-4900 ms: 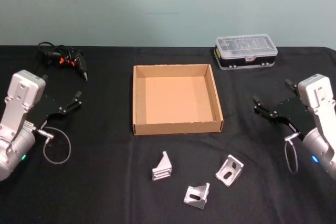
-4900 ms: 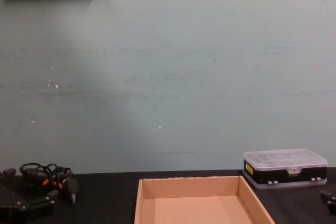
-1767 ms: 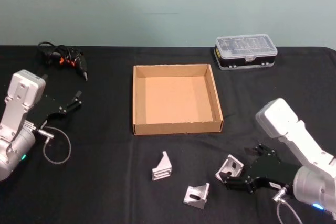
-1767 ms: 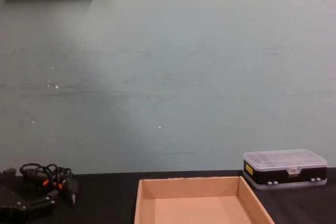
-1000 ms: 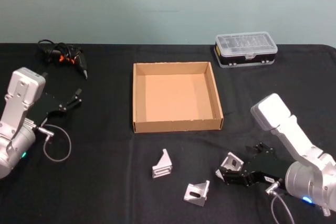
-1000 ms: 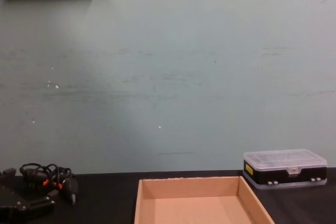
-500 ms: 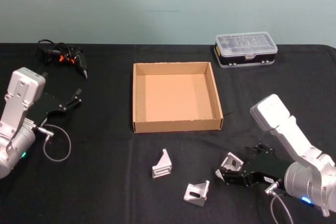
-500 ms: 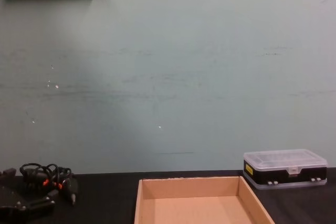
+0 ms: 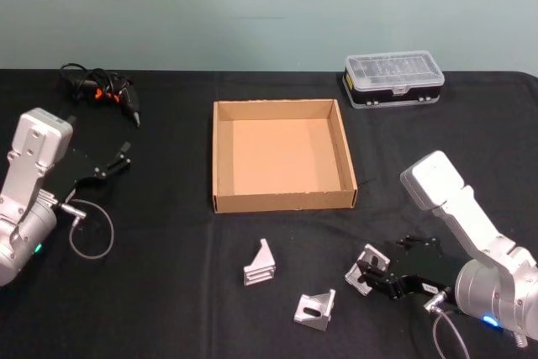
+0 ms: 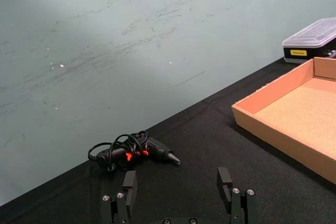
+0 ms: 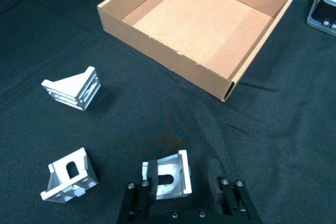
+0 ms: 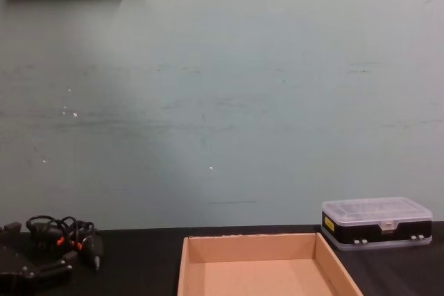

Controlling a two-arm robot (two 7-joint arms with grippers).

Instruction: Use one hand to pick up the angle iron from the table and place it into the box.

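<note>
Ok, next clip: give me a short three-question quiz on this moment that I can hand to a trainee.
1. Multiple choice: the right pincer straddles which angle iron on the table? A leftmost, B middle, C rightmost.
2. True or false: the box already holds an angle iron.
3. Fill in: the left pincer, parked at the table's left side, is ___ (open or shut).

Key: 1 C. 2 false, the box is empty. 3 open.
</note>
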